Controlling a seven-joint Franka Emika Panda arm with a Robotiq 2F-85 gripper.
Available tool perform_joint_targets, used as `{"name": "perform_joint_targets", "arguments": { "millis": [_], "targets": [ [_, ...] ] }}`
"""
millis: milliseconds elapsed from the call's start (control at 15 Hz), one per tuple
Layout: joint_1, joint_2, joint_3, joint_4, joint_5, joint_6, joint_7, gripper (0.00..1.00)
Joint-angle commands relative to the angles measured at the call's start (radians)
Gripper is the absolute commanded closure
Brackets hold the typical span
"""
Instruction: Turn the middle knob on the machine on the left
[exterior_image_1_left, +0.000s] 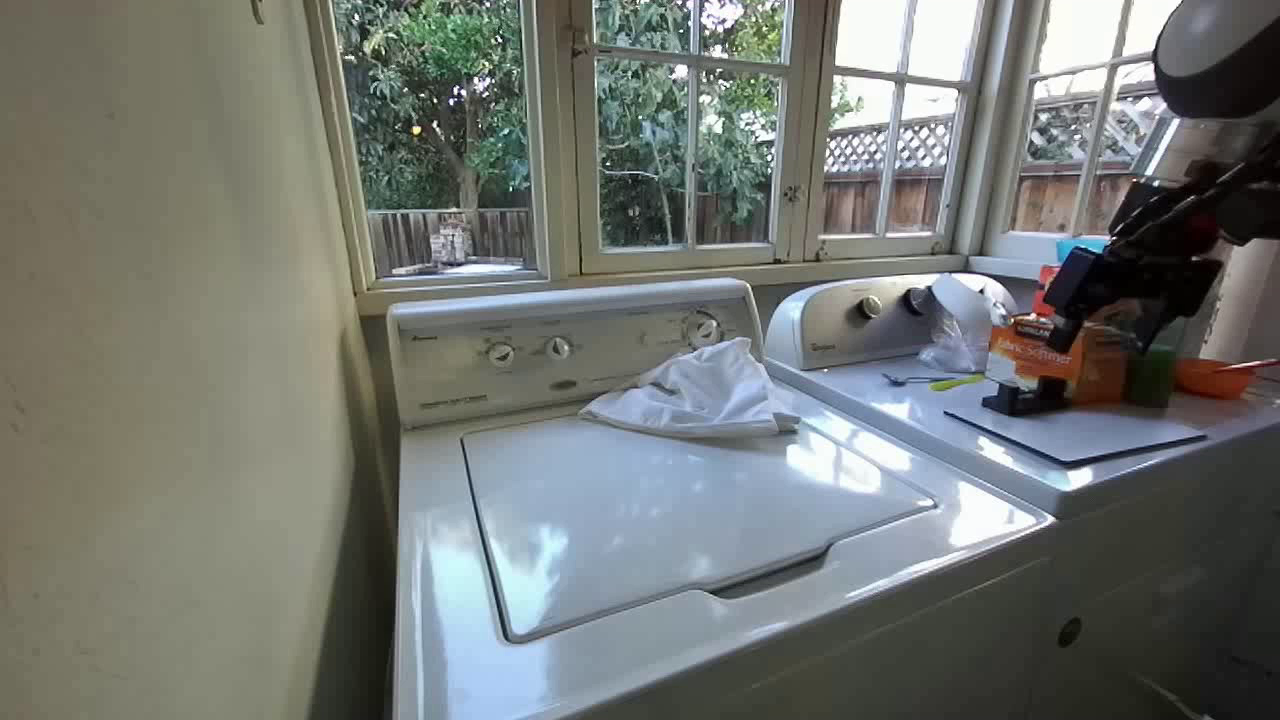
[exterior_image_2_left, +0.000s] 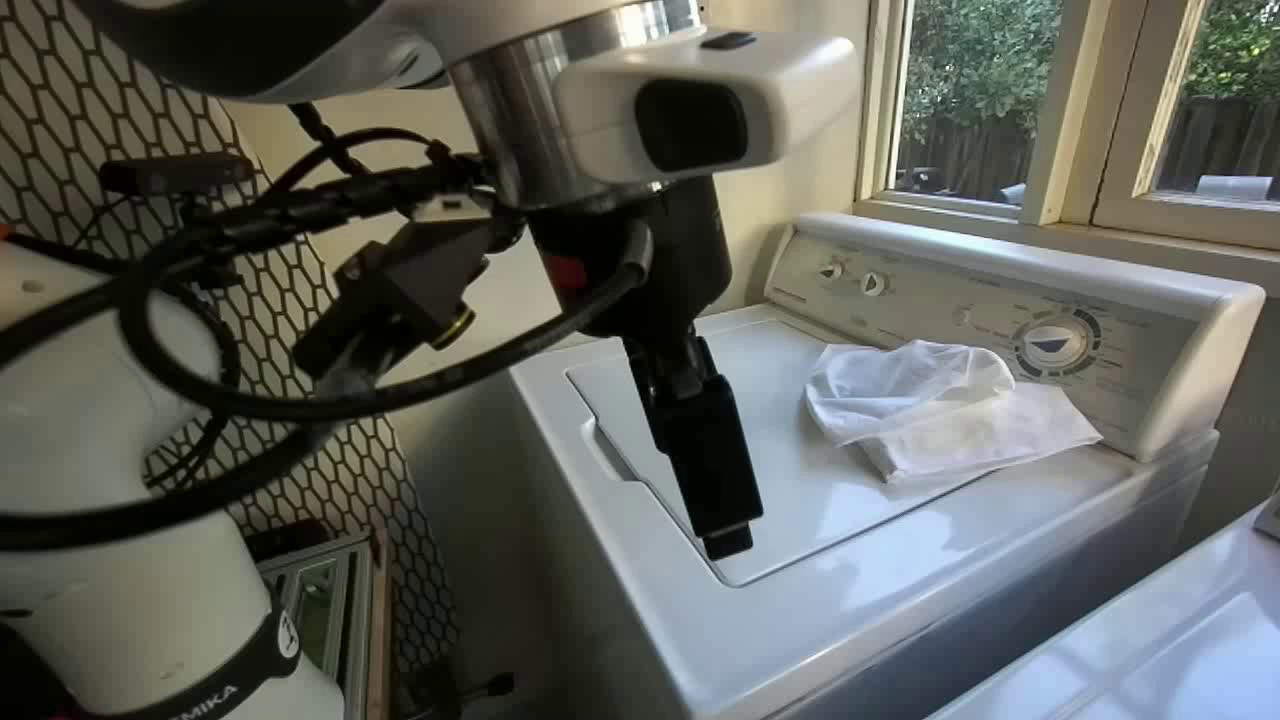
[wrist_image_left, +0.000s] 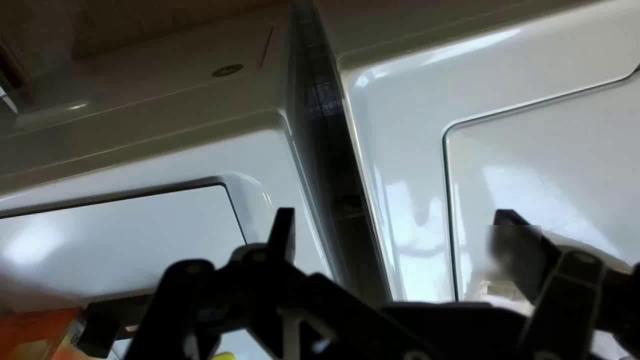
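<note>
Wrist view shows the end effector with its two black fingers spread wide. It is loose and grips only air. Down below, between the fingers, you can see the dark gap at the side of the machine. In both exterior views the end effector hangs in the air, well apart from the middle knob. That knob sits in plain sight on the back panel, close to a small knob and farther from the big knob. A white cloth lies in a heap at the back of the lid and hides the low part of the panel, just under the big knob. On the white surface next door are a box of fabric softener, an orange bowl, a flat board and a small black block. A yellow-green handle lies near the board.
</note>
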Motion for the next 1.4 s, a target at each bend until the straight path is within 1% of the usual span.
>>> {"name": "perform_joint_targets", "arguments": {
  "millis": [0, 267, 333, 400, 467, 533, 667, 800, 867, 1067, 1200, 1333],
  "targets": [
    [-0.01, 0.002, 0.01, 0.002, 0.009, -0.002, -0.007, 0.0],
    [-0.01, 0.003, 0.01, 0.002, 0.009, -0.002, -0.007, 0.0],
    [0.025, 0.015, 0.009, -0.001, 0.041, 0.043, -0.009, 0.0],
    [0.033, 0.022, 0.026, -0.002, 0.052, 0.059, 0.011, 0.0],
    [0.074, 0.032, 0.044, -0.004, 0.083, 0.094, 0.016, 0.0],
    [0.097, 0.04, 0.062, -0.003, 0.103, 0.116, 0.021, 0.0],
    [0.172, 0.077, 0.113, 0.011, 0.155, 0.176, 0.028, 0.0],
    [0.241, 0.134, 0.168, 0.031, 0.18, 0.26, 0.029, 0.0],
    [0.273, 0.18, 0.2, 0.046, 0.175, 0.327, 0.026, 0.0],
    [0.327, 0.312, 0.266, 0.105, 0.152, 0.488, 0.027, 0.0],
    [0.34, 0.399, 0.304, 0.157, 0.131, 0.587, 0.029, 0.0],
    [0.329, 0.499, 0.341, 0.225, 0.092, 0.69, 0.038, 0.0]
  ]
}}
